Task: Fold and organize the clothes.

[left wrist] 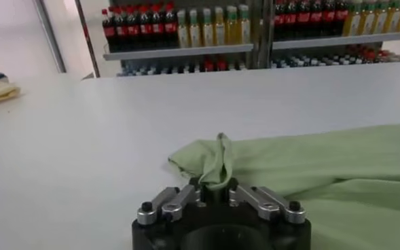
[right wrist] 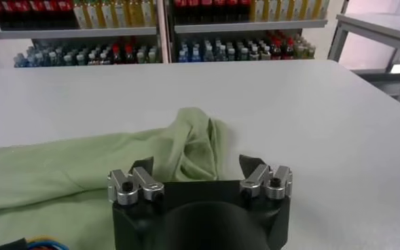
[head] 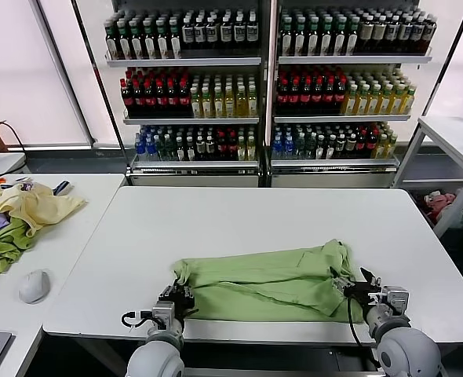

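Observation:
The clothes, a light green shirt (head: 271, 283), lie folded in a long band near the front edge of the white table (head: 255, 212). My left gripper (head: 178, 297) is at the band's left end, shut on a pinched-up fold of the shirt (left wrist: 216, 159) that stands between its fingers (left wrist: 213, 185). My right gripper (head: 359, 287) is at the band's right end. It stands open (right wrist: 197, 164), its fingers wide apart on either side of a bunched corner of the shirt (right wrist: 196, 139), with nothing pinched. The print and the collar are hidden.
A side table on the left holds a pale yellow garment (head: 39, 206), an olive-green cloth (head: 4, 243) and a white mouse (head: 34, 285). Shelves of bottles (head: 271, 86) stand behind the table. A white rack (head: 451, 157) is at the right.

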Controlling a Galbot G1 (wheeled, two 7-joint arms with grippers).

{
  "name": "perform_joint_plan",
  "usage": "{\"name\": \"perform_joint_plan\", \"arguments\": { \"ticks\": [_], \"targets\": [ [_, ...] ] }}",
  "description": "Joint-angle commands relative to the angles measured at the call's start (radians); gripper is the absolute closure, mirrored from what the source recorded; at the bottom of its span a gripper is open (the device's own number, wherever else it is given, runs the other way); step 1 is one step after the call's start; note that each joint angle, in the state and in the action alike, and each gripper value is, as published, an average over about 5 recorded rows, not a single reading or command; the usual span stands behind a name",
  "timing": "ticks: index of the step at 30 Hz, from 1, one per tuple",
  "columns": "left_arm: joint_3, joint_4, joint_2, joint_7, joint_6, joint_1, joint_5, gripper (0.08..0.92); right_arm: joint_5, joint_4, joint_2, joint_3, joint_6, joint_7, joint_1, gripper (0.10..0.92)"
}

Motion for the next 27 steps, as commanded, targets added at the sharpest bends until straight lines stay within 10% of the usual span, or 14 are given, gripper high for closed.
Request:
{"name": "perform_joint_plan", "arguments": {
  "ticks": [1,16,27],
  "targets": [
    [-0.075,-0.036,0.044,0.012,0.024,0.021,-0.115,0.841,0.003,0.005,0.0,0.001,0.001,0.001,0.0,0.203],
    [-0.524,-0.108,0.377,0.059,0.022,0.03,-0.34,0.877,-0.003,0.023,0.004,-0.001,0.016,-0.01,0.008,0.203],
    [-0.44,-0.35,0.216,0.024,0.026,0.024,-0.761,0.877,-0.011,0.036,-0.002,-0.011,0.026,-0.019,0.014,0.203]
  ]
}}
